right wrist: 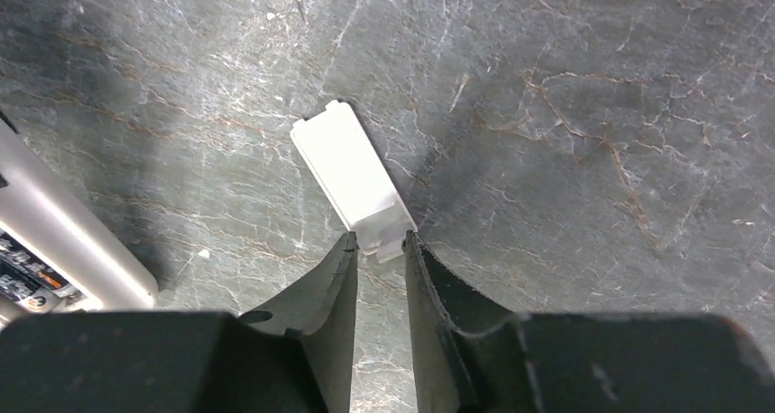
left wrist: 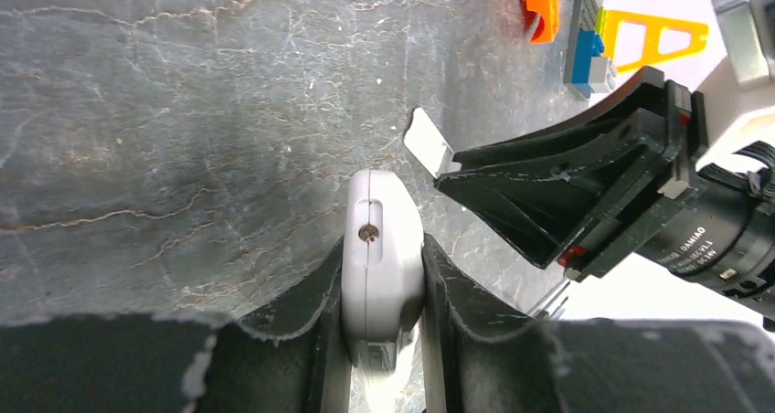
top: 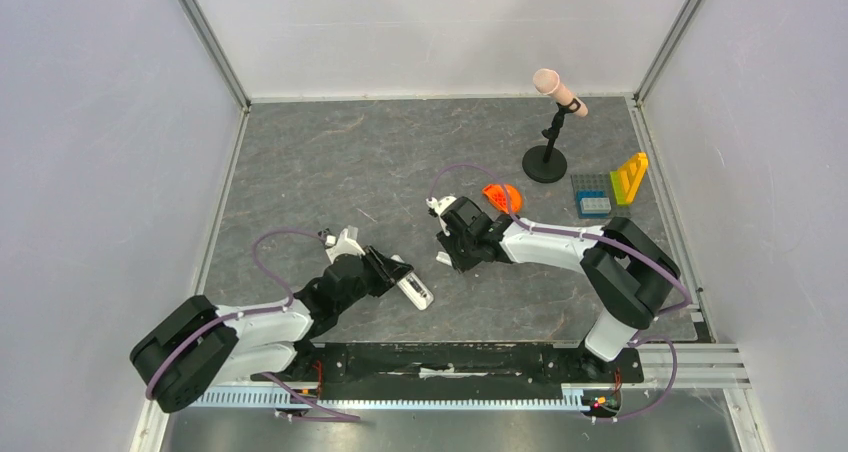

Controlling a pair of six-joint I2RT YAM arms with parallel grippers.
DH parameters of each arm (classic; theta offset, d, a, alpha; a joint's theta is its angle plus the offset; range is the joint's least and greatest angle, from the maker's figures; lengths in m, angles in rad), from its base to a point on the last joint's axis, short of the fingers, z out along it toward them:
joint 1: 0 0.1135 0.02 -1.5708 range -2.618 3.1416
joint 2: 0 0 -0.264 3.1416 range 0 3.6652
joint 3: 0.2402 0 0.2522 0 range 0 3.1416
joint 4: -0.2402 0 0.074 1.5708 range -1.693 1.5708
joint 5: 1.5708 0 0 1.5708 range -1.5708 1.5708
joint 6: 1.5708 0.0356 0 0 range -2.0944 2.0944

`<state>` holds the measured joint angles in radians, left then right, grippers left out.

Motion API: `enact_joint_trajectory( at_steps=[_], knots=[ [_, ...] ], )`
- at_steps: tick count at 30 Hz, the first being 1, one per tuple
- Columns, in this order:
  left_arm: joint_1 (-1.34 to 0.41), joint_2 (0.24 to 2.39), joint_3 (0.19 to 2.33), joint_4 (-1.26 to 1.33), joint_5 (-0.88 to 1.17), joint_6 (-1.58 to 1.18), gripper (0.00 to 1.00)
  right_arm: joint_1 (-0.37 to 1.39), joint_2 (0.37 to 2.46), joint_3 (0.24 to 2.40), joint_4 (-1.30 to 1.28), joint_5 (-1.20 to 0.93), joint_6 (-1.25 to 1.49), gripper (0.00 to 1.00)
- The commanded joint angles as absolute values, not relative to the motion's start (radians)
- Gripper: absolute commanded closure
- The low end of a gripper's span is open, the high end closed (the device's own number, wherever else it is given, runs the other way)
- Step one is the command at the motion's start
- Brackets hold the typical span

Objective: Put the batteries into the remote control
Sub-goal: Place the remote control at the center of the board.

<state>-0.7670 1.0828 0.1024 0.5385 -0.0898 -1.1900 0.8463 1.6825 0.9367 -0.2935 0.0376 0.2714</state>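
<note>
Close to the worktop's (top: 330, 162) near edge the left gripper (left wrist: 384, 276) clamps the remote control (left wrist: 382, 212) by its sides, steadying it, while toward the middle the right gripper (right wrist: 379, 248) closes on the loose white battery cover (right wrist: 347, 162) at one end, probably to clear it away.

Slim white remote control (left wrist: 376, 230) in left claw (left wrist: 384, 258)

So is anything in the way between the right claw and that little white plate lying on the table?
Nothing visible. The white plate lies flat on the table, its near end between the fingertips of the right gripper. The remote control sits apart, clamped in the left gripper.
</note>
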Motion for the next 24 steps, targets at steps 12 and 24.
enact_joint_trajectory(
  at_steps=[12,24],
  knots=[
    [-0.860,1.291,0.113,0.661,-0.221,-1.426,0.59,0.839,1.662,0.921,-0.305,0.067,0.359,0.77],
    [-0.873,1.175,0.171,0.303,-0.264,-1.435,0.32,0.837,1.646,0.914,-0.302,0.057,0.354,0.85]
  ],
)
